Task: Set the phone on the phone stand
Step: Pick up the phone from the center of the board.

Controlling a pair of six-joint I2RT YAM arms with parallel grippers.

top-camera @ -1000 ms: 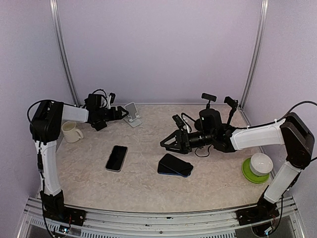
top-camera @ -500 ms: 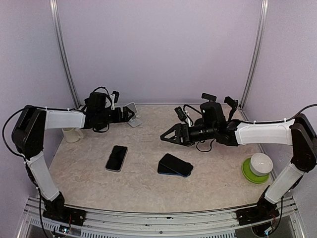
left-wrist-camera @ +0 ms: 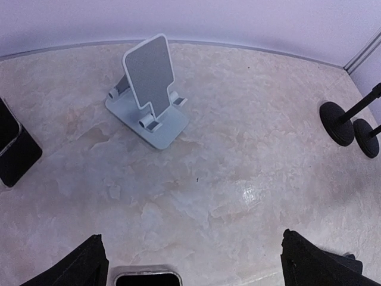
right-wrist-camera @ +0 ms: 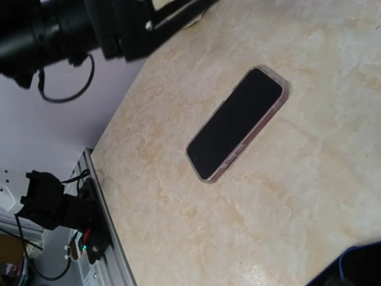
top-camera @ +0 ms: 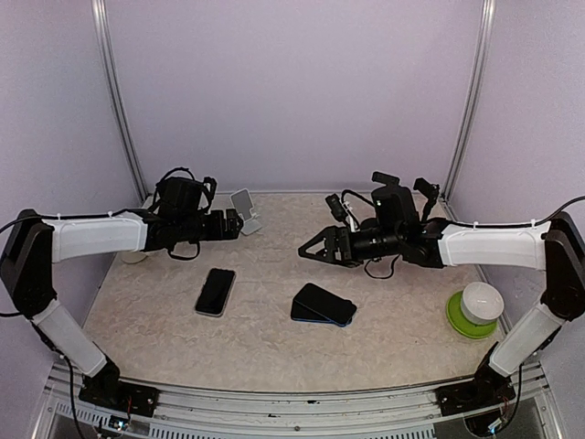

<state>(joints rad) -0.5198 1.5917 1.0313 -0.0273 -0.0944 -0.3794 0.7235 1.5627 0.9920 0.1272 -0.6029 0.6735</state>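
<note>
We see left gripper [top-camera: 236, 224] spread wide, empty, facing white plastic phone stand [left-wrist-camera: 152, 89] just ahead. Right gripper [top-camera: 304, 249] likewise spread, empty. Black-screened phone in pale pink case [top-camera: 215, 292] flat on beige marble-look tabletop [top-camera: 274, 347] — well apart from stand.

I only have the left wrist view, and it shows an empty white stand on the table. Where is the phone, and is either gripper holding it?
Observer: From above, a phone in a pale case lies flat, screen up, nearer the arms' bases than the stand. Nothing holds it.
Operator: What about the right arm?
Observer: The right gripper hovers open and empty over the table, and its own camera looks down on that phone.
Operator: Could anything be mistaken for the phone?
Observer: Possibly. A dark slab with a blue edge, maybe another phone, lies to the right of the first one, close under the right gripper.
</note>
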